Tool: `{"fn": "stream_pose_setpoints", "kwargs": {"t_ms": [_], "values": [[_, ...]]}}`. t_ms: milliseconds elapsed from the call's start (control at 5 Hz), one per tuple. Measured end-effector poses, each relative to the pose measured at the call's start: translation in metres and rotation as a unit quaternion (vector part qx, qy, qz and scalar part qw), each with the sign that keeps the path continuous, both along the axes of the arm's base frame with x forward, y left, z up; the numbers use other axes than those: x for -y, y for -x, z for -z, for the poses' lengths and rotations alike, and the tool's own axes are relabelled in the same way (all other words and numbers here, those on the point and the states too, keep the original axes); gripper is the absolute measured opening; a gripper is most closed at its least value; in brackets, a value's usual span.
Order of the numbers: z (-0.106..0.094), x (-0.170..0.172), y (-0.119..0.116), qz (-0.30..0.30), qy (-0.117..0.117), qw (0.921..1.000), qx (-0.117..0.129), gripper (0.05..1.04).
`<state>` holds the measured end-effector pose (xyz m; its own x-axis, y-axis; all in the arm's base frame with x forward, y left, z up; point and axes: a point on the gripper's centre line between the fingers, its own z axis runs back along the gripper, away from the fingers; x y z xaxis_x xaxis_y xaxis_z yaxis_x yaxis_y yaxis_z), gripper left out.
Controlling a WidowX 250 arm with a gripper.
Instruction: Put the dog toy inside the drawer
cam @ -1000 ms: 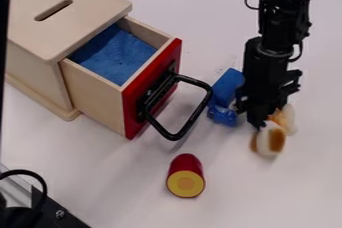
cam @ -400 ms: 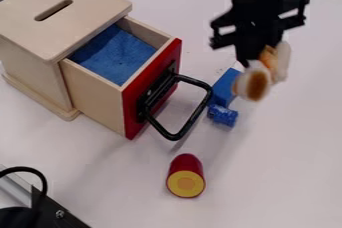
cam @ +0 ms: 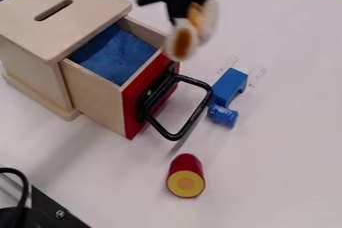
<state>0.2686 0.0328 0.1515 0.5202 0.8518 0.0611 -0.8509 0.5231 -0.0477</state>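
On the counter (cam: pixel 267 172) stands a wooden box (cam: pixel 73 14), its red-fronted drawer (cam: pixel 93 97) pulled out, while the black tool (cam: pixel 187 12) pinches the dog toy (cam: pixel 190 34) above the drawer's far front corner, higher than the blue block (cam: pixel 229 86).

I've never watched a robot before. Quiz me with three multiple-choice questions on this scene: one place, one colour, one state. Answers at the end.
1. Where is the dog toy?
A) under the blue block
B) in the gripper
C) on top of the red cylinder

2. What colour is the drawer's handle?
A) white
B) green
C) black

3. How is the drawer?
A) pulled open
B) fully shut
C) lying upside down

1: B, the toy hangs off the table at the gripper's tip.
2: C, the loop on the red front is black.
3: A, its blue inside shows beyond the wooden box.
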Motion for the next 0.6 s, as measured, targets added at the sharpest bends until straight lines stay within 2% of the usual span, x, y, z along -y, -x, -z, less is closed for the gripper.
{"fn": "stream_pose_setpoints", "kwargs": {"t_ms": [200, 400, 600], "values": [[0.001, -0.044, 0.009, -0.019, 0.003, 0.9998, -0.001, 0.146], [0.006, -0.075, 0.015, -0.033, -0.012, 0.9994, -0.004, 0.146], [0.018, -0.097, 0.018, -0.050, -0.016, 0.9986, -0.012, 0.146]]}}
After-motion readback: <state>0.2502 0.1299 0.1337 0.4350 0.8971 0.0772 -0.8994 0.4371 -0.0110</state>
